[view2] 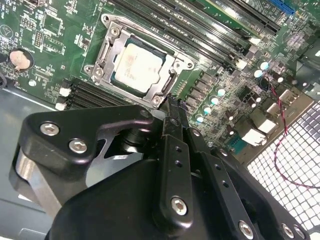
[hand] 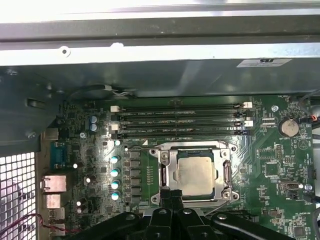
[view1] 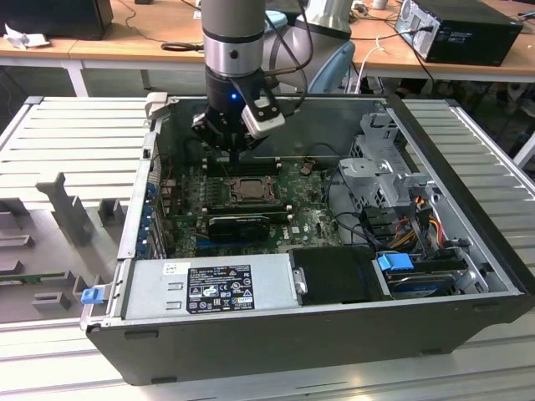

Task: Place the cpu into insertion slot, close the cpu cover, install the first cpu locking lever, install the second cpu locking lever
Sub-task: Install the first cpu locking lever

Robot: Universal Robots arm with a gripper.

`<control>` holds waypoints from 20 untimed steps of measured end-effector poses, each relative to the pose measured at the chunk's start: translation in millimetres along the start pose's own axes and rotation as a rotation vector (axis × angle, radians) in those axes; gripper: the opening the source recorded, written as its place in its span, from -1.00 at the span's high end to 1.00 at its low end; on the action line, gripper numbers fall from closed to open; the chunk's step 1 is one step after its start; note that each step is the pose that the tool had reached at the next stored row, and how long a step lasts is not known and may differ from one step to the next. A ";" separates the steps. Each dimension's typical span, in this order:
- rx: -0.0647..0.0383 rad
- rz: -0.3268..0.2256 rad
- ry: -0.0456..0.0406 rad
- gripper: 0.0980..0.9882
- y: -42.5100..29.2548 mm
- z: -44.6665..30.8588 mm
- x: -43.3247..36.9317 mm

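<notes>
The cpu (hand: pixel 194 172) lies flat in the insertion slot (view1: pixel 248 190) on the green board, its pale metal top showing. The silver cpu cover (hand: pixel 164 173) lies down around it as a frame, and in the second wrist view the cover (view2: pixel 111 32) rings the cpu (view2: pixel 137 65) the same way. My gripper (hand: pixel 171 193) hangs at the socket's edge with its black fingers pressed together. In the second wrist view the gripper (view2: pixel 171 102) ends right at the frame's rim. The exterior view shows the gripper (view1: pixel 236 159) just above the socket's far side. No lever sits between the fingers.
Memory slots (hand: pixel 180 120) run beside the socket. A long black card (view1: pixel 238 225) lies on the near side of it, then the grey power supply (view1: pixel 209 288). A drive cage (view1: pixel 380 167) and cables fill the exterior view's right. The case walls (view1: pixel 142 192) enclose everything.
</notes>
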State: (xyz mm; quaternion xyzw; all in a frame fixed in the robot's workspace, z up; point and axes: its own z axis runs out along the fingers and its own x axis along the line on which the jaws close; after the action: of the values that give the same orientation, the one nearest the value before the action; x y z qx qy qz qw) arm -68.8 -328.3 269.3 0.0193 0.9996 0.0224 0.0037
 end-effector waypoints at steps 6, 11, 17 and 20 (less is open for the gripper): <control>0.000 -0.001 -0.0049 0.98 -0.6 0.5 14.6; -0.011 -0.014 -0.0050 0.98 -0.2 5.5 32.1; -0.012 -0.025 -0.0056 0.98 9.3 11.5 41.4; -0.012 -0.031 -0.0051 0.98 16.2 13.3 44.7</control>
State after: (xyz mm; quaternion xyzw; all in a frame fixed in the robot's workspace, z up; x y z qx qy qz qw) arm -112.7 -309.7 256.4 0.0038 0.9996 0.0284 0.0068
